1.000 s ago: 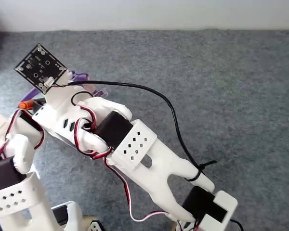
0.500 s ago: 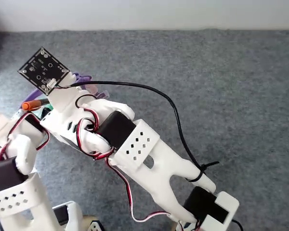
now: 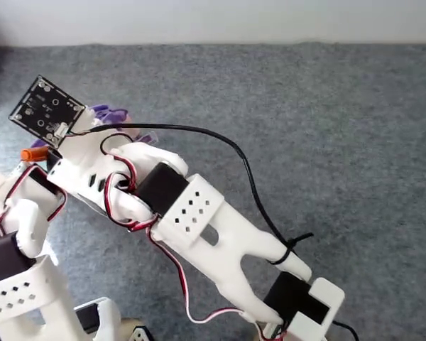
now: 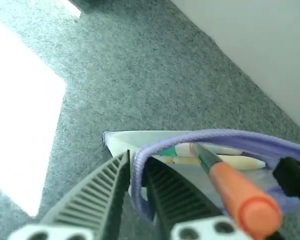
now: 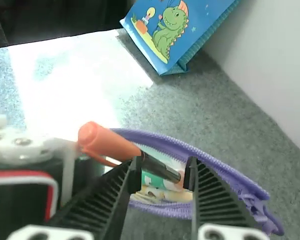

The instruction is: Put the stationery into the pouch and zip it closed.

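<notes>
**Pouch [image 4: 230,137] held open at its rim; pen over the mouth**

1. Tabletop [image 3: 341,142]: grey, carpet-like surface that runs up to a pale wall [image 3: 213,21] at the far side. The wrist views show a bright patch of light on it beside the pouch.

2. Right arm [image 3: 199,213]: white, reaching from the near edge diagonally across to the far left part of the tabletop. Its wrist camera board [image 3: 46,110] sits above the pouch.

3. Left arm [image 3: 21,284]: white, at the near left corner, just beside the right arm's wrist.

4. Blue dinosaur-printed item [image 5: 175,30]: stands leaning at the foot of the wall, well apart from the pouch.

5. Pouch: purple-edged, lying on the far left part of the tabletop. In the high view a piece of its purple edge shows just beside the camera board. The zip is undone and the mouth gapes. Pale and green stationery [image 4: 190,150] lies inside.

6. Left gripper [image 4: 135,159]: fingers pinched together on the purple zip edge, which passes between them.

7. Right gripper [image 5: 162,172]: fingers open and apart, not gripping the pen, directly above the open mouth.

8. Pen [image 5: 110,142]: orange cap, dark barrel. It is tilted, with the capped end up and outside the pouch. The other end points down into the opening. Whether that end touches the contents cannot be determined.
</notes>
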